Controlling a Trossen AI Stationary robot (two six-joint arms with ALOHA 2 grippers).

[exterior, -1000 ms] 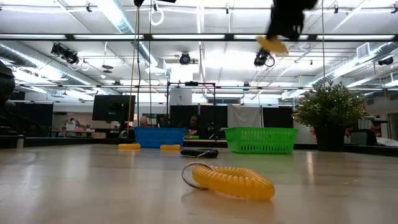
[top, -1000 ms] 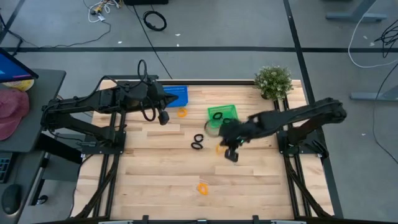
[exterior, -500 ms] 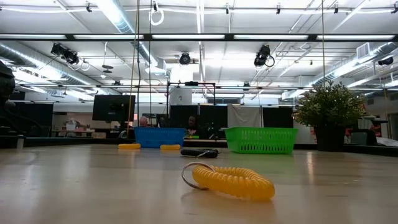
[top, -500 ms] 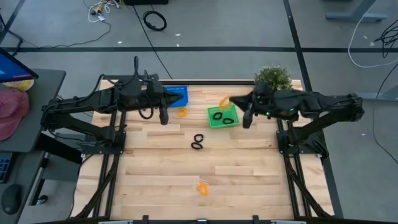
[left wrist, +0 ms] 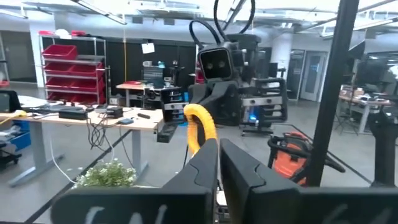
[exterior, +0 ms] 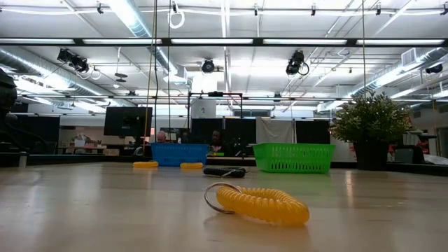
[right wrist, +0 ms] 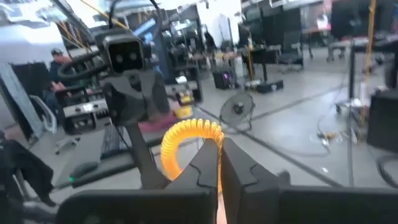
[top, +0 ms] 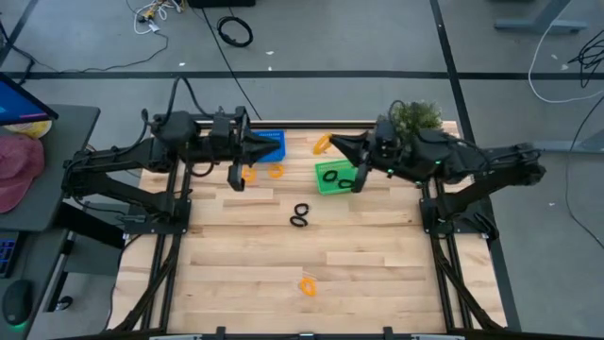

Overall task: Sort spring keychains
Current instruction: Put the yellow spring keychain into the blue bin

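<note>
My right gripper [top: 333, 144] is raised and level near the table's far edge, pointing left, and is shut on an orange spring keychain [top: 323, 144]. My left gripper [top: 280, 144] faces it from above the blue basket [top: 269, 142]. It is shut, and a gap separates it from that keychain. Two orange keychains [top: 248, 174] [top: 276, 171] lie flat in front of the blue basket. A black pair [top: 300, 215] lies mid-table, and another orange one [top: 308, 284] lies near the near edge. The green basket [top: 326, 184] holds black keychains [top: 344, 183]. My right gripper pinches the orange keychain's coil [right wrist: 208, 132] between its two fingertips [right wrist: 233, 155]. The fingers are level and point toward the table's left. The keychain is lifted clear, high over the strip between the two baskets, and its loop arcs out past the fingertips.
A potted plant [top: 415, 118] stands at the far right corner, behind my right arm. In the low view the nearest orange keychain [exterior: 259, 203] fills the foreground, with the blue basket [exterior: 180, 154] and green basket [exterior: 294, 157] behind it. Bare wood lies across the table's near half.
My right gripper rose from mid-table with the orange keychain and carried it toward the far edge, past the green basket. It turned level and now points left. My left arm lifted from beside the blue basket and swung level, pointing right at the other gripper.
</note>
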